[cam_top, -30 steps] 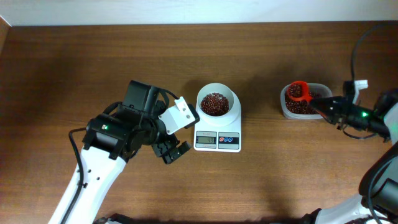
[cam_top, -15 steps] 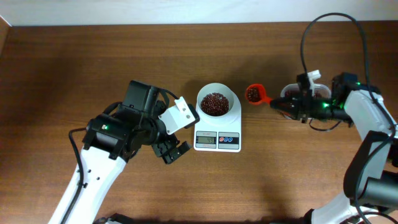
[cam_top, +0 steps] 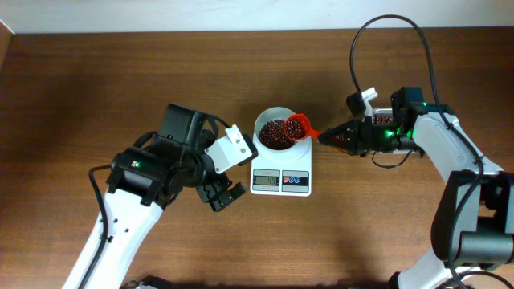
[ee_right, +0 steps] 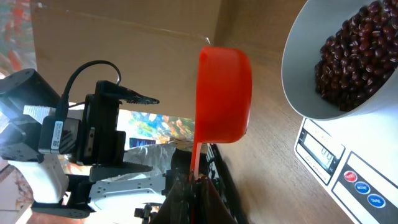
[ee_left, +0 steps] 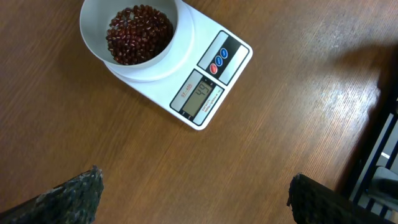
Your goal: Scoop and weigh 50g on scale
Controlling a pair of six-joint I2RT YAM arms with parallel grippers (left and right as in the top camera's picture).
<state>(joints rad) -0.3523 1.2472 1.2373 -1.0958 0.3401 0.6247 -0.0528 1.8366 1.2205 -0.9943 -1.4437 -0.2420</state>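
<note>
The scale (cam_top: 280, 181), a flat white rectangle with a grey display, sits on a dark woodgrain table (cam_top: 96, 88). On the scale stands a round white bowl (cam_top: 259, 132) of glossy red beans (cam_top: 275, 135). A red plastic scoop (cam_top: 298, 126) hangs over the bowl's rim, its thin handle clamped in the right gripper (cam_top: 328, 136). Beside the scale, the left gripper (cam_top: 223, 195) hovers with its jaws wide apart.

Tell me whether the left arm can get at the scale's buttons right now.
Probably yes. The open left pincer hovers just left of the scale, with bare table between. The right pincer holds the scoop over the bowl's right rim, away from the buttons.
</note>
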